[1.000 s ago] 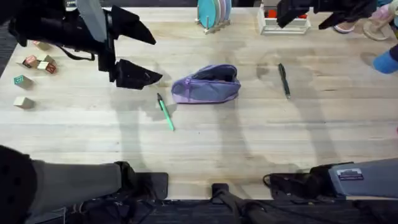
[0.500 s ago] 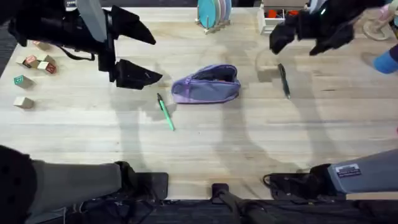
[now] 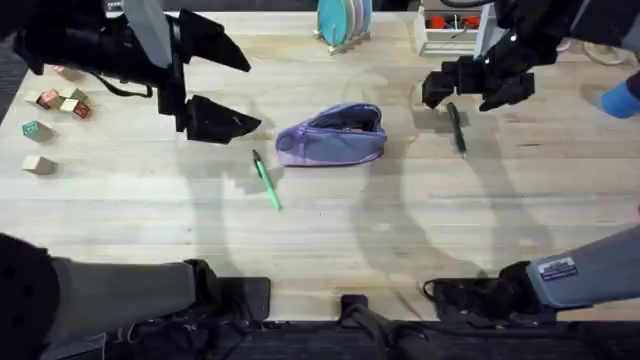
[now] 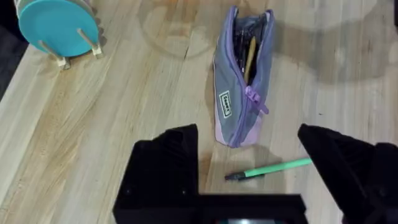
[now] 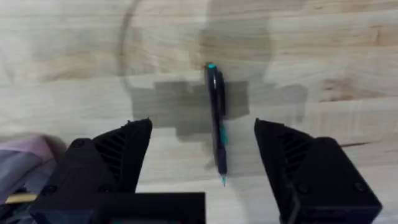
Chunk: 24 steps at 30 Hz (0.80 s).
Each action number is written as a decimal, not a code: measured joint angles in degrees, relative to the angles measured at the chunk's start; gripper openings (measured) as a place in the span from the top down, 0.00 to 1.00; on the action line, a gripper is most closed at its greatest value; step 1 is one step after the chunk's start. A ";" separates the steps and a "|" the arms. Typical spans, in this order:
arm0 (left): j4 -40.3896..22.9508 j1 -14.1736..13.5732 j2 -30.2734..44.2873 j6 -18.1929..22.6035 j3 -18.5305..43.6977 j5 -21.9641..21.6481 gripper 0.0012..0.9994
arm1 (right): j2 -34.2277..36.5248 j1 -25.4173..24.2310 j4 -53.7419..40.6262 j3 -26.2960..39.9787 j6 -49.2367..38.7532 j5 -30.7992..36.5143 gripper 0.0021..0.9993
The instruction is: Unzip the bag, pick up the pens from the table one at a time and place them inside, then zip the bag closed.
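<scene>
The lilac bag (image 3: 332,135) lies unzipped mid-table, its mouth gaping; in the left wrist view the bag (image 4: 239,93) holds a yellow stick inside. A green pen (image 3: 266,181) rests on the table (image 3: 330,240) just left of the bag, and also shows as the green pen (image 4: 268,169) near my left fingers. The dark pen (image 3: 457,130) lies to the bag's right. My right gripper (image 3: 466,86) hovers open directly above it, the dark pen (image 5: 217,121) centred between its fingers. My left gripper (image 3: 222,85) hangs open and empty, up and to the left of the green pen.
Wooden blocks (image 3: 55,110) are scattered at the left edge. A rack of teal plates (image 3: 343,20) and a white tray (image 3: 455,30) stand along the far edge. Wide bare planks stretch in front of the bag.
My right arm has swung in from the far right corner and dropped lower, now hovering over the dark pen. The left arm, bag and both pens stayed put.
</scene>
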 joint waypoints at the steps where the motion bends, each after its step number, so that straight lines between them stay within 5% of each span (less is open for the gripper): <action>1: -0.01 0.00 0.00 0.00 0.00 -0.01 0.00 | 0.34 -0.11 0.27 0.00 0.00 -0.01 0.00; 24: -0.01 0.00 0.00 0.00 0.00 -0.01 0.00 | 7.72 -0.53 -0.88 0.35 0.89 -0.51 0.00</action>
